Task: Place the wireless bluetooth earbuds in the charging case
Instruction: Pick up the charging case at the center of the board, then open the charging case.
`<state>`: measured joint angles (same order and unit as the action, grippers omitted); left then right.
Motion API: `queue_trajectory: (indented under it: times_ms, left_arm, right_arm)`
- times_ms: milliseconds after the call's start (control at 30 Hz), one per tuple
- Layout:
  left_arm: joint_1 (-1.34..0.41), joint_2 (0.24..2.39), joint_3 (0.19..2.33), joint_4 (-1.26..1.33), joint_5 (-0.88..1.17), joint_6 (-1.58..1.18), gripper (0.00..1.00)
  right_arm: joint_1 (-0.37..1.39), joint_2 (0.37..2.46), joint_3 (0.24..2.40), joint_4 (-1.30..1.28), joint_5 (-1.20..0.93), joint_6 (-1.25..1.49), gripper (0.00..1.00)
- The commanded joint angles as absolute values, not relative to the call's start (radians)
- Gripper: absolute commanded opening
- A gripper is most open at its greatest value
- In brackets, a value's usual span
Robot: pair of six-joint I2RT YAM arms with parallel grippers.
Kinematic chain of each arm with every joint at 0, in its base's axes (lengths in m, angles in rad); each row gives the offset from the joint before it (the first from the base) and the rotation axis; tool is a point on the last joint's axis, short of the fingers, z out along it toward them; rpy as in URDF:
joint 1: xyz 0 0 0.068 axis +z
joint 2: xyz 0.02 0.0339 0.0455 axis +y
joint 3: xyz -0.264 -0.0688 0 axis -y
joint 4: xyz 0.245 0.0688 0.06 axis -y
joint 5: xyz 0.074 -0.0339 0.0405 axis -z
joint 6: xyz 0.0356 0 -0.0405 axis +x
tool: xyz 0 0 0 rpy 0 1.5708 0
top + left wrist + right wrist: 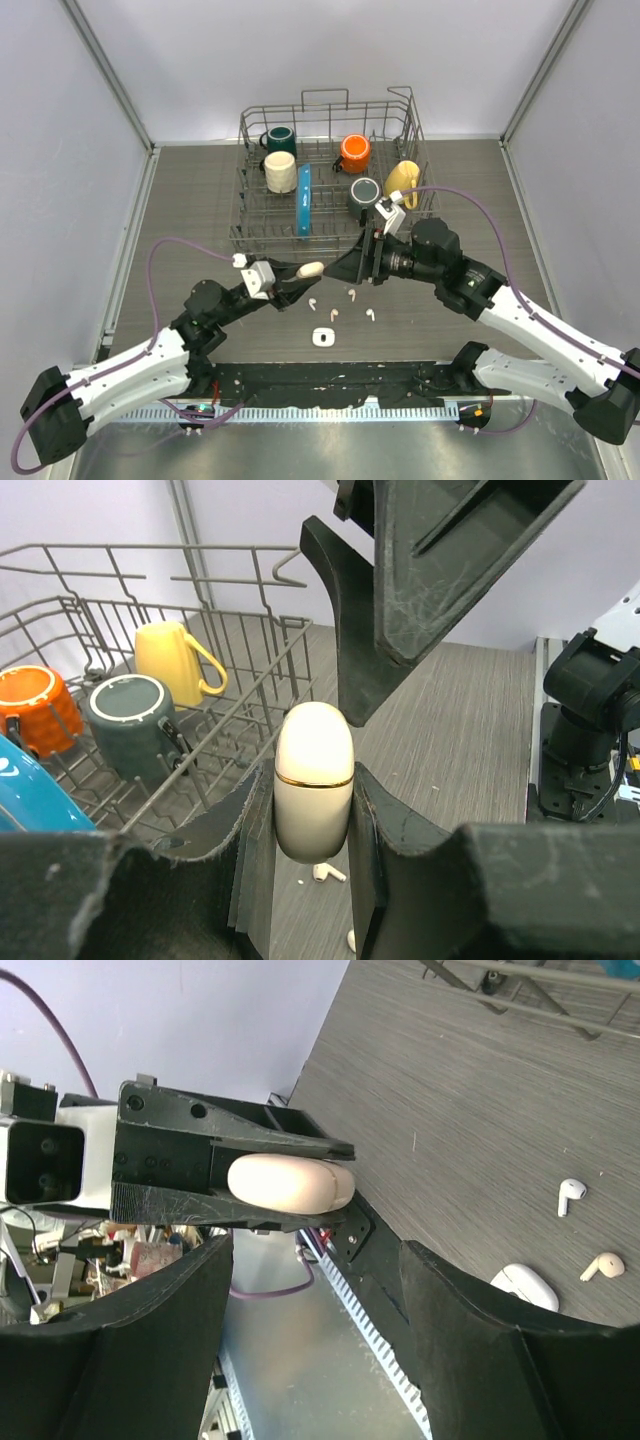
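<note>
My left gripper [300,275] [312,790] is shut on a cream charging case [311,269] [314,775] with a gold seam, lid closed, held above the table. The same case [290,1182] shows ahead of my right gripper [345,268] [315,1260], which is open, empty, and level with the case tip. Its black fingers [440,570] loom just beyond the case. Several small earbuds lie on the table below: a white one [313,300] [330,872] [570,1194], a beige one [334,313] [603,1265], and others [351,294] [370,315].
A white case [322,337] [525,1285] lies near the front edge. A wire dish rack [245,215] at the back holds teal [280,139], cream [281,172], orange [354,153], grey [364,192] and yellow [402,180] mugs and a blue item [304,200].
</note>
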<state>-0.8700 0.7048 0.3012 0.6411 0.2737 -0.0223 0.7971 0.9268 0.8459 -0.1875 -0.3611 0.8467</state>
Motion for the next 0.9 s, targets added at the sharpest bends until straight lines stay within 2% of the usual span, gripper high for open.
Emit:
queue_trajectory:
  times_ms: [0,367,867]
  left_arm:
    - [-0.868,0.745,0.324,0.758,0.262,-0.054,0.0]
    - [-0.868,0.79,0.305,0.891,0.281,-0.144,0.0]
    - [-0.868,0.799,0.235,1.026,0.308,-0.219,0.0]
  right_arm:
    - [0.831,0.951,0.903,-0.198,-0.342,0.796,0.72]
    - [0.862,0.971,0.873,-0.147,-0.255,0.831,0.64]
    - [0.862,0.959,0.811,-0.005,-0.271,0.946,0.63]
